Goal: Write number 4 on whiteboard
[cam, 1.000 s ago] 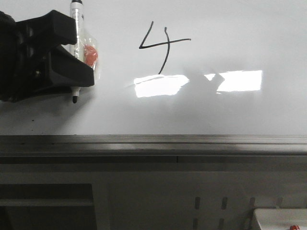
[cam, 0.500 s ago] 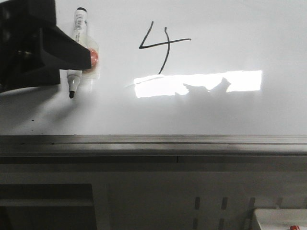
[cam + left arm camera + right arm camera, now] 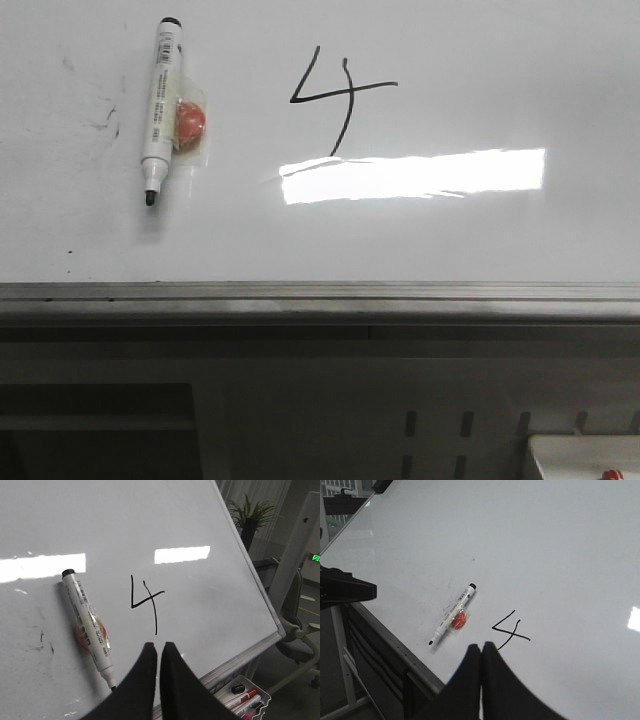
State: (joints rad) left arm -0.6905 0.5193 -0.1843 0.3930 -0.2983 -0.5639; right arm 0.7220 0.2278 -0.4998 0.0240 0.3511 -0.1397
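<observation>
The marker [image 3: 159, 112] lies uncapped on the whiteboard [image 3: 500, 70], left of the number 4 [image 3: 338, 100], which looks finished. The left gripper [image 3: 158, 652] and right gripper [image 3: 481, 655] are both closed and empty, so nothing seems left.

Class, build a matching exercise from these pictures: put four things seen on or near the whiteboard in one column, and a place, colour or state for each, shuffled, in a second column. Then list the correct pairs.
Things:
1. number 4
2. marker
3. left gripper
4. light reflection

Descriptions:
A. bright white rectangle on the whiteboard
B. thin black strokes, open at the top
C. black fingers closed together, holding nothing
D. lying uncapped on the board, an orange-red piece taped to its side

Pairs: 1-B, 2-D, 3-C, 4-A
</observation>
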